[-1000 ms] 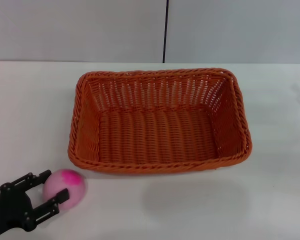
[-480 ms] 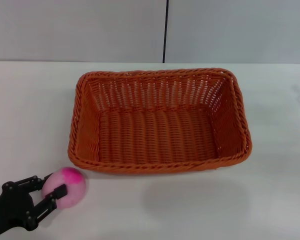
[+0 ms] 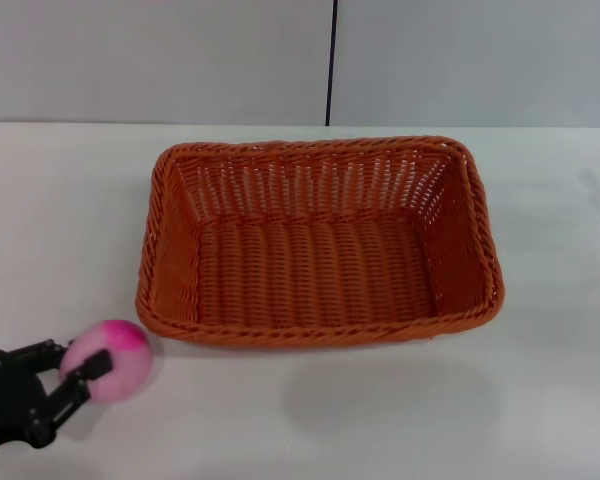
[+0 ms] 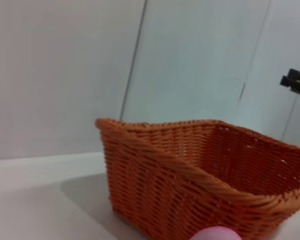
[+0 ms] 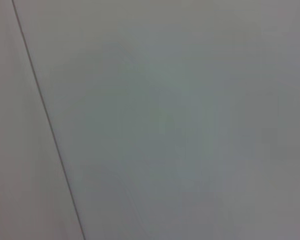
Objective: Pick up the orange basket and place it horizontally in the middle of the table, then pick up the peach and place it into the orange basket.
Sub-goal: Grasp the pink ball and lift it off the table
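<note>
The orange basket (image 3: 318, 243) lies lengthwise across the middle of the white table (image 3: 400, 420), open side up and empty. In the left wrist view one corner of the orange basket (image 4: 190, 175) fills the near ground. The pink peach (image 3: 108, 359) is just off the basket's front left corner, held between the black fingers of my left gripper (image 3: 80, 360), which is shut on it. Only the top of the peach (image 4: 217, 234) shows in the left wrist view. My right gripper is out of the head view; its wrist view shows only a plain grey wall.
A grey panelled wall (image 3: 330, 60) with a dark vertical seam stands behind the table. Bare tabletop lies in front of and to the right of the basket. The tip of my right gripper shows beyond the basket in the left wrist view.
My left gripper has closed on the peach and carried it a little to the left and up. The basket has not moved.
</note>
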Controlling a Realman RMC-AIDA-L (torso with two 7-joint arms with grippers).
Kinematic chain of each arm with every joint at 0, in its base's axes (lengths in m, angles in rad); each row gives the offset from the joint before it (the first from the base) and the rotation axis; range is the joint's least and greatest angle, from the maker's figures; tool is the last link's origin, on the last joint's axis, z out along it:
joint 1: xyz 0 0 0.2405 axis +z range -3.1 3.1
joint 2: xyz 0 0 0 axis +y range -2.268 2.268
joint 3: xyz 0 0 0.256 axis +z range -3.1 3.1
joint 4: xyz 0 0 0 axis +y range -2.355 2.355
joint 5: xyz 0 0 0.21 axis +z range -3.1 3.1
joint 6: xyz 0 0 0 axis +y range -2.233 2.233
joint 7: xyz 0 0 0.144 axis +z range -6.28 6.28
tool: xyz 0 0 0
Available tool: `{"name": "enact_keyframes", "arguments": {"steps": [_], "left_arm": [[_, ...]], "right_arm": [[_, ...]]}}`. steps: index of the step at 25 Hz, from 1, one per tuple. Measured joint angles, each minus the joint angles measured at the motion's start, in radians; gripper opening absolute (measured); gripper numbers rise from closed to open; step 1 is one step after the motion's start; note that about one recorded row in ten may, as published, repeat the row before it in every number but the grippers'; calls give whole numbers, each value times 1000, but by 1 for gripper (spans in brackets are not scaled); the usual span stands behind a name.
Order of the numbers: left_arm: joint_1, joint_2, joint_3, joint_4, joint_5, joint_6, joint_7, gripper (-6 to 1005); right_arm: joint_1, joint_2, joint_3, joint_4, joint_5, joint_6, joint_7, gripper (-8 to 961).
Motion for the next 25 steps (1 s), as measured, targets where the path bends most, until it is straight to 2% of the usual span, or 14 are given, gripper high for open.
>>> {"name": "enact_keyframes", "arguments": {"steps": [4,11,14,20,24,25], "left_arm": [[2,12,-76,3,0,-16,-6,267],[-14,33,-345,-2,-7,-67,-15,199],[-41,37,-430,-6,-35,-124,-46,164],[-137,5,-438,-37,-101,-199,-74,128],[-204,-11,-408,-109,-95,-181,-75,111],[-224,-13,-378,-147,-94,-160,-76,106]], "right_arm": [[1,-1,0,2,3,0,-6,527],[-5,-2,0,2,4,-4,-8,528],[-5,-2,0,2,4,-6,-8,528],[-4,1,0,2,5,-3,-9,528],[-1,4,0,2,5,-3,-9,527],[-1,5,0,2,5,-3,-9,527]]}}
